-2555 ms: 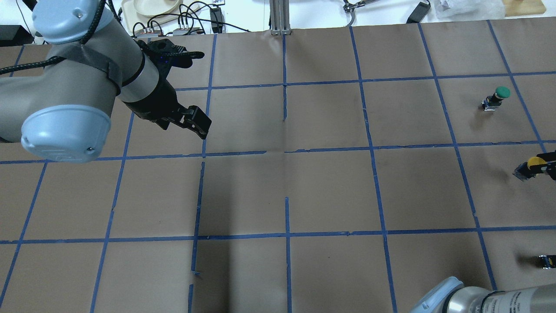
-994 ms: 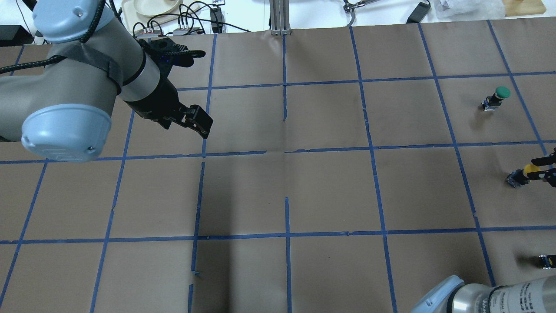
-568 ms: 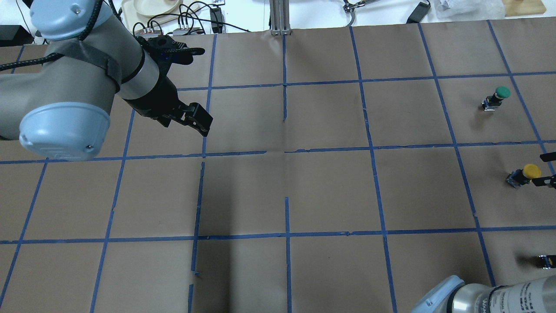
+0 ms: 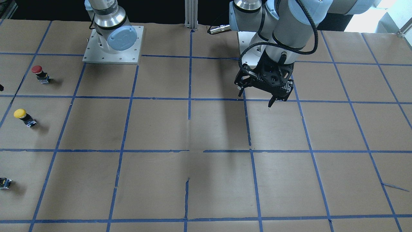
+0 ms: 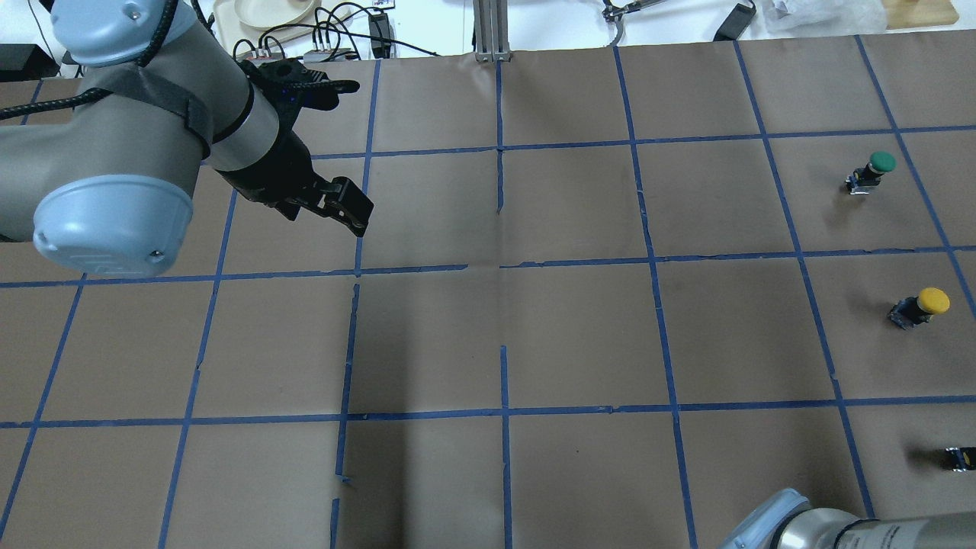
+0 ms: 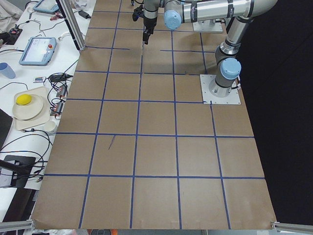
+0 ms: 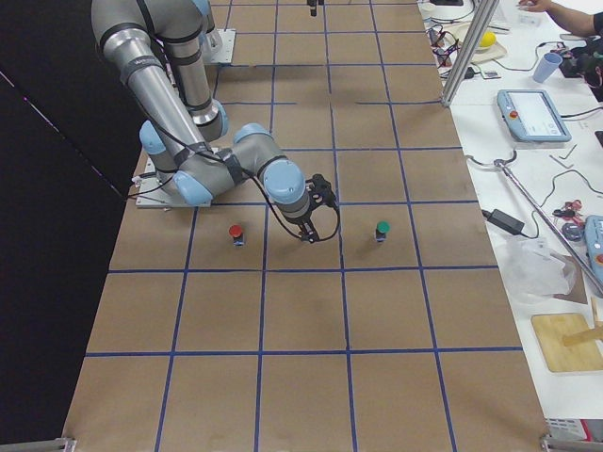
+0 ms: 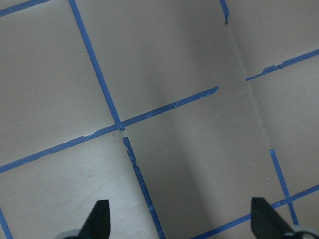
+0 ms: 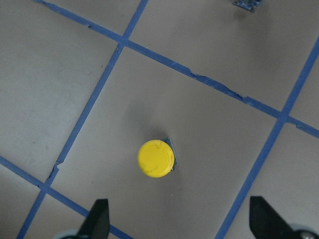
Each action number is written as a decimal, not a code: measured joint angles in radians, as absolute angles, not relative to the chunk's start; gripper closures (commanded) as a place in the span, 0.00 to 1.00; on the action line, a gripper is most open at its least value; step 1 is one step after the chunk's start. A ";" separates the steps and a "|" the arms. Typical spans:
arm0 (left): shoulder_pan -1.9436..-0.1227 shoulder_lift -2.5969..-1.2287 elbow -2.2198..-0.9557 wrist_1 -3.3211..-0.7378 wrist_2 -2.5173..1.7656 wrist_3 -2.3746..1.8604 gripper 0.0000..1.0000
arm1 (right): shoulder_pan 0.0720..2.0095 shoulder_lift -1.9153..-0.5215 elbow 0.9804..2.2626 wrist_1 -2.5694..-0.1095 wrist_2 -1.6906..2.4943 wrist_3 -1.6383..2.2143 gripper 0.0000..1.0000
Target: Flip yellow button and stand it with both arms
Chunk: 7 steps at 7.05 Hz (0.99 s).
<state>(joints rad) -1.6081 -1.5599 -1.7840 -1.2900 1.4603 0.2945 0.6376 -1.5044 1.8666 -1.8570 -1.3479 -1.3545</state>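
The yellow button point(image 5: 926, 305) stands upright on the brown paper near the table's right edge, cap up, on its own. It also shows in the front-facing view point(image 4: 22, 116). In the right wrist view its yellow cap point(image 9: 157, 159) lies below and between the fingers. My right gripper point(image 9: 180, 221) is open and empty above it, not touching. In the exterior right view the right gripper point(image 7: 313, 229) hides the button. My left gripper point(image 5: 352, 216) is open and empty far to the left, above bare paper point(image 8: 180, 219).
A green-capped button point(image 5: 874, 171) stands beyond the yellow one. A red-capped button point(image 4: 40, 73) stands nearer the robot. A small black-and-yellow piece point(image 5: 962, 457) shows at the frame's right edge. Blue tape lines grid the table. Clutter and cables point(image 5: 320, 38) lie past the far edge.
My right gripper brought the yellow button down onto the table, opened, let it go and drew back out of the overhead view. The button now stands free. The left arm barely moved.
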 measured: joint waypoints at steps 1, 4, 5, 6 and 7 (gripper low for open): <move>-1.609 -1.560 -1.784 -1.290 1.460 0.295 0.00 | 0.687 -1.564 1.862 -1.815 -1.367 -1.169 0.00; -1.609 -1.559 -1.783 -1.290 1.460 0.295 0.00 | 0.903 -1.671 1.832 -1.746 -1.443 -0.615 0.00; -1.608 -1.560 -1.782 -1.290 1.460 0.295 0.00 | 0.988 -1.681 1.794 -1.701 -1.470 -0.417 0.00; -1.608 -1.560 -1.781 -1.290 1.459 0.295 0.00 | 1.060 -1.684 1.744 -1.655 -1.481 -0.248 0.00; -1.608 -1.560 -1.780 -1.290 1.459 0.296 0.00 | 1.129 -1.685 1.682 -1.584 -1.487 -0.114 0.00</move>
